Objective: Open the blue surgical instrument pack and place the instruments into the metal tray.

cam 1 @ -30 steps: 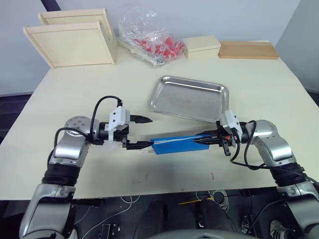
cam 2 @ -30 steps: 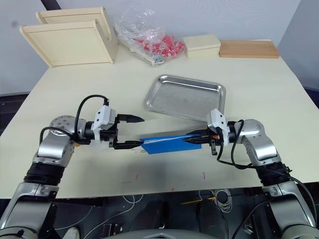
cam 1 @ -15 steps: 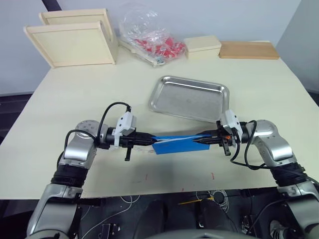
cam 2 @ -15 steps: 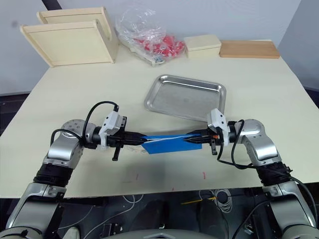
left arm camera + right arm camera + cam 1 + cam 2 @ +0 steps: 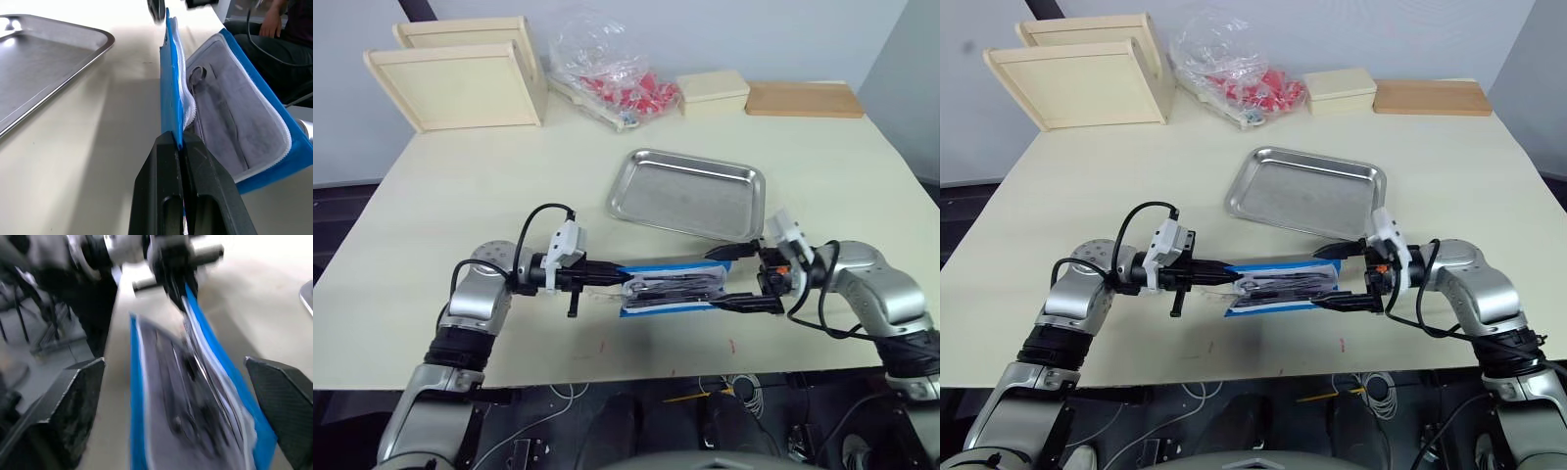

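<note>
Pack now flipped open; right claw released, spread.

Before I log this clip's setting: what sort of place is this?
Probably a robotics lab or test room, not a clinic: a plain pale table holding wooden trays, a plastic bag of red parts, and loose cables below its edge.

Both arms reach inward over the front part of the table, forearms low and almost level. The left gripper has its fingers pressed together. The right gripper has its two fingers spread wide apart.
</note>
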You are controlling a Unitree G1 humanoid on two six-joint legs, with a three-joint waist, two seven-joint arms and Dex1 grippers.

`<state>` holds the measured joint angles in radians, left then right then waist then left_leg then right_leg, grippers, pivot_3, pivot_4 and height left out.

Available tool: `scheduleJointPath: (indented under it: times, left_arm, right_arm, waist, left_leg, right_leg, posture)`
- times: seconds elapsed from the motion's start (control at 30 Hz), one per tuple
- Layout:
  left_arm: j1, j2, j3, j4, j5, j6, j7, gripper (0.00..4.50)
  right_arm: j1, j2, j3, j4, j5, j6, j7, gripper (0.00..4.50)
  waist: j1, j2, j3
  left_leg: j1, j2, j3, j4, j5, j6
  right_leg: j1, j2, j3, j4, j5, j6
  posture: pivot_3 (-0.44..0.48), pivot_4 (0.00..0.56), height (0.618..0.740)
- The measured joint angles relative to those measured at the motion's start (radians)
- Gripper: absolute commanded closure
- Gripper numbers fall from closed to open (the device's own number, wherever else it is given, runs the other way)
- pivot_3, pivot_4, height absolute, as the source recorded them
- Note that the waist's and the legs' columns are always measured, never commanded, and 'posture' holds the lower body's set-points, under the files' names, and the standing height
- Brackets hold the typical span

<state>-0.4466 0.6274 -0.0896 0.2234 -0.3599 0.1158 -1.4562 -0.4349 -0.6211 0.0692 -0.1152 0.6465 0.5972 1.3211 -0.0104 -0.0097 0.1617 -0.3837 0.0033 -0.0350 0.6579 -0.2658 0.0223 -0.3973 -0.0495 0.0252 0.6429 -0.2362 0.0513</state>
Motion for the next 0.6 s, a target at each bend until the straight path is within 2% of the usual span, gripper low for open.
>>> scheduleJointPath:
  times: [0.1,0.17,0.2,0.23,0.3,0.33,0.37,0.6]
  left_arm:
    - [-0.018,-0.011,-0.001,0.027,0.009,-0.013,0.0,4.5]
    - [-0.031,-0.02,-0.001,0.05,0.017,-0.027,-0.001,4.5]
    - [-0.036,-0.024,-0.001,0.058,0.021,-0.034,-0.002,4.5]
    - [-0.043,-0.03,-0.001,0.07,0.024,-0.039,-0.002,4.5]
    - [-0.048,-0.035,-0.001,0.082,0.024,-0.046,-0.004,4.5]
    - [-0.053,-0.04,-0.001,0.093,0.027,-0.055,-0.006,4.5]
    - [-0.055,-0.043,-0.001,0.099,0.028,-0.058,-0.006,4.5]
    - [-0.091,-0.061,-0.003,0.171,0.065,-0.115,0.007,4.5]
  right_arm:
    - [-0.017,0.001,-0.045,-0.047,0.074,0.071,-0.04,0.84]
    - [-0.007,0.003,-0.047,-0.062,0.087,0.094,-0.067,1.77]
    - [0.0,0.004,-0.046,-0.062,0.086,0.098,-0.072,1.96]
    - [0.011,0.004,-0.041,-0.062,0.078,0.097,-0.081,2.58]
    - [0.039,0.001,-0.022,-0.06,0.047,0.092,-0.094,3.26]
    - [0.057,-0.003,0.001,-0.055,0.016,0.087,-0.11,3.94]
    - [0.063,-0.003,0.008,-0.051,0.007,0.086,-0.113,4.4]
    - [0.159,-0.061,0.092,-0.044,-0.116,-0.011,-0.078,4.4]
  waist:
    - [0.001,0.0,0.0]
    - [0.001,0.0,0.0]
    - [0.002,0.0,0.0]
    - [0.003,-0.001,0.0]
    - [0.002,-0.001,0.0]
    - [0.001,-0.001,0.0]
    - [0.001,-0.001,0.0]
    - [0.0,-0.001,0.0]
  left_leg:
    - [0.0,0.0,0.0,0.0,0.0,0.0]
    - [-0.001,0.0,0.0,0.0,0.0,0.0]
    - [-0.001,0.0,0.0,0.0,0.0,0.0]
    - [-0.001,-0.001,0.0,0.0,0.0,0.0]
    - [-0.001,-0.001,0.0,0.001,0.0,0.0]
    - [-0.001,-0.001,0.0,0.002,0.0,0.0]
    - [-0.001,-0.001,0.0,0.002,0.0,0.0]
    - [-0.003,-0.001,0.0,0.004,0.0,0.0]
  right_leg:
    - [0.0,0.0,0.0,0.0,0.0,0.0]
    - [0.0,0.0,0.0,0.0,0.0,0.0]
    - [0.0,0.0,0.0,0.0,0.0,0.0]
    - [0.0,0.0,0.0,0.0,0.0,0.0]
    - [0.0,0.0,0.0,0.0,0.0,0.0]
    - [0.0,0.0,0.0,0.0,0.0,0.0]
    - [0.0,0.0,0.0,0.0,0.0,0.0]
    - [0.0,0.0,-0.002,0.0,0.0,0.0]
  posture:
    - [0.0,0.15,0.74]
    - [0.0,0.15,0.74]
    - [0.0,0.15,0.74]
    - [0.0,0.15,0.74]
    - [0.0,0.15,0.74]
    - [0.0,0.15,0.74]
    - [0.0,0.15,0.74]
    - [0.0,0.15,0.74]
